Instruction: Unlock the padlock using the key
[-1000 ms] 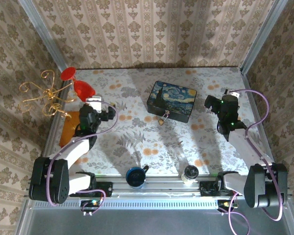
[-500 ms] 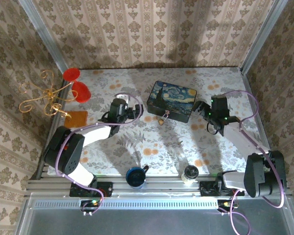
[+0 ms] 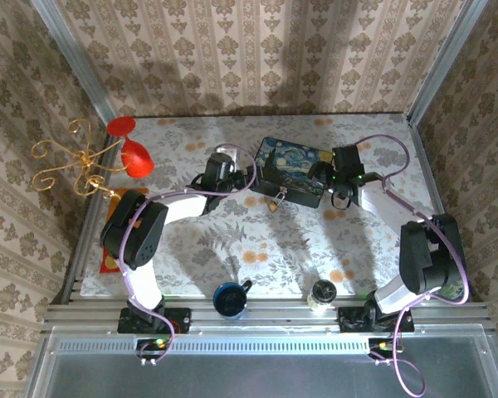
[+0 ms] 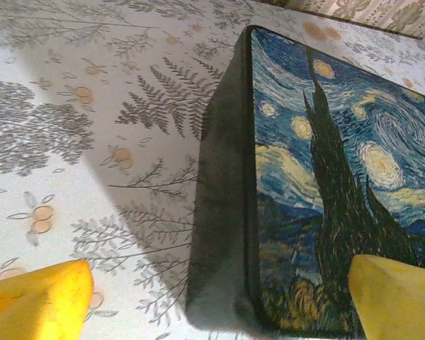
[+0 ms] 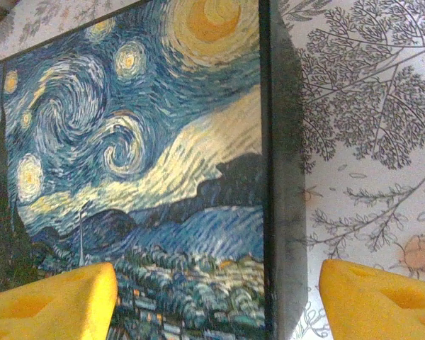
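Seen from above, a dark blue painted box [image 3: 292, 168] stands toward the far middle of a floral-clothed table [image 3: 232, 240]. The small brass padlock [image 3: 274, 202] is shown at the box's near face, just below the silver clasp [image 3: 280, 192]. The left gripper [image 3: 247, 176] is placed at the box's left end and the right gripper [image 3: 319, 173] at its right end, so the box is flanked by both arms. A red wine glass [image 3: 138, 156] and a gold wire stand [image 3: 66, 159] are seen at the table's left edge, a dark blue cup [image 3: 230, 298] and a small jar [image 3: 322, 292] at its near edge. From the left wrist, the yellow fingertips [image 4: 39, 301] are shown spread wide, one over the cloth and the other over the painted lid, with the box's end between them and nothing clamped. From the right wrist, the yellow pads [image 5: 49, 301] are likewise held apart, one above the lid and one above the cloth, with the box's side edge between them.
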